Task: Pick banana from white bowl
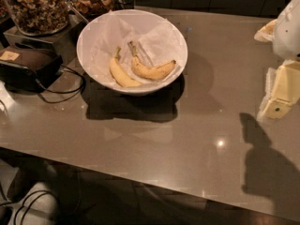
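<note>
The white bowl (93,32) stands at the back left of the counter, lined with crinkled white paper. Two bananas lie in it. The speckled banana (152,70) is on the right, with its dark blunt end pointing right and its thin stem toward the back. A paler banana (122,74) lies just left of it. My gripper (277,100), white and pale yellow, hangs at the right edge of the view, well right of the bowl and above the counter. It holds nothing that I can see.
Glass jars of nuts (35,6) stand behind the bowl at the back left. A dark box (28,64) with a black cable (65,95) lies left of the bowl. The counter's front edge (140,179) runs across the lower part of the view.
</note>
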Robot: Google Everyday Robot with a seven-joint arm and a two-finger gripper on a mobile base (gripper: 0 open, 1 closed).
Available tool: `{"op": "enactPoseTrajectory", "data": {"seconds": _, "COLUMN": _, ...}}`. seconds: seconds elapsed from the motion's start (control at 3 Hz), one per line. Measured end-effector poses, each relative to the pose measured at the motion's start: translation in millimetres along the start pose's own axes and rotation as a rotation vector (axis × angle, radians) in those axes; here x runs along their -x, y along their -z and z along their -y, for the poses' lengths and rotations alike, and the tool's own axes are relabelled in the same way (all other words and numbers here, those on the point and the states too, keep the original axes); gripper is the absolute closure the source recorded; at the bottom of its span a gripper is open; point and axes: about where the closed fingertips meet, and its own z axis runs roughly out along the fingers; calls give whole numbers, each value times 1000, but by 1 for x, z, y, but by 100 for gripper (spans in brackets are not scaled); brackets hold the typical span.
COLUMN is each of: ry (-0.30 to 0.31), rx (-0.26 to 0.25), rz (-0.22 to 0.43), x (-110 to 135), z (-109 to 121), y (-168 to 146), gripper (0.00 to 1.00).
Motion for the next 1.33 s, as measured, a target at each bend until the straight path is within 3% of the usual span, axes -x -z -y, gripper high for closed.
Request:
{"op": "enactPoseTrajectory", "data": {"seconds": 0.33, "ry": 0, "rx": 0, "rz": 0, "x": 0, "z": 0, "y": 0, "gripper": 0}}
{"op": "enactPoseTrajectory", "data": {"seconds": 0.67, "ry": -48, "rx": -4, "rz": -53, "x": 10, "z": 9, "y": -3, "gripper": 0}}
{"op": "enactPoseTrajectory", "data": {"seconds": 1.0, "ry": -102, "rx": 8, "rz": -154, "x": 33, "z": 28, "y": -15, "gripper": 0}}
{"op": "enactPoseTrajectory", "data": {"seconds": 1.33, "ry": -108, "rx": 22, "rz": -196, "x": 58, "z": 42, "y": -32, "gripper": 0}}
